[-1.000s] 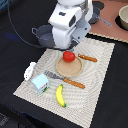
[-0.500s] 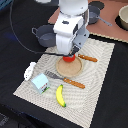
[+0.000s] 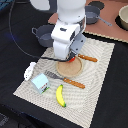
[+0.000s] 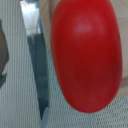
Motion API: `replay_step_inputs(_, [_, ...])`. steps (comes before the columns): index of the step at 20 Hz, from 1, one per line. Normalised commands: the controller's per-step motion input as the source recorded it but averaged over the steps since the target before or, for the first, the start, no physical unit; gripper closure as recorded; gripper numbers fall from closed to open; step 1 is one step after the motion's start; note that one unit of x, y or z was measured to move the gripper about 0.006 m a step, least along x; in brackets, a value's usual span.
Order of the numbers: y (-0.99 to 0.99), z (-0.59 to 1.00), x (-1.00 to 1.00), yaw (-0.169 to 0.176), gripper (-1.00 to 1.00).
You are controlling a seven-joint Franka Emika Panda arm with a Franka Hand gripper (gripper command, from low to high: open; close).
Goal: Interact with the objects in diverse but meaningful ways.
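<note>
My gripper hangs low over the round wooden plate in the middle of the striped placemat. The red tomato lies on that plate and shows only as a red sliver beside the hand. It fills the wrist view as a big red tomato right under the camera. No finger shows clearly, but the jaws are open. The yellow banana, the pale carton and the small white bottle lie toward the exterior view's left and front. The grey pot stands behind the arm.
A wooden-handled knife lies behind the plate, its blade beside the tomato in the wrist view. Another wooden-handled utensil lies on the plate's other side. A dark pan and a bowl stand at the back.
The arm has come down over the plate, and the hand now covers most of the tomato. Nothing on the placemat has moved.
</note>
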Motion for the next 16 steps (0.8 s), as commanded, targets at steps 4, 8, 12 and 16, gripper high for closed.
replay_step_inputs(4, [0.00, -0.15, 0.13, 0.022, -1.00])
replay_step_inputs(8, [0.00, -0.06, 0.15, 0.021, -1.00])
replay_step_inputs(12, [-0.01, -0.02, 0.19, 0.019, 1.00])
replay_step_inputs(16, [-0.01, 0.00, 0.23, 0.017, 1.00])
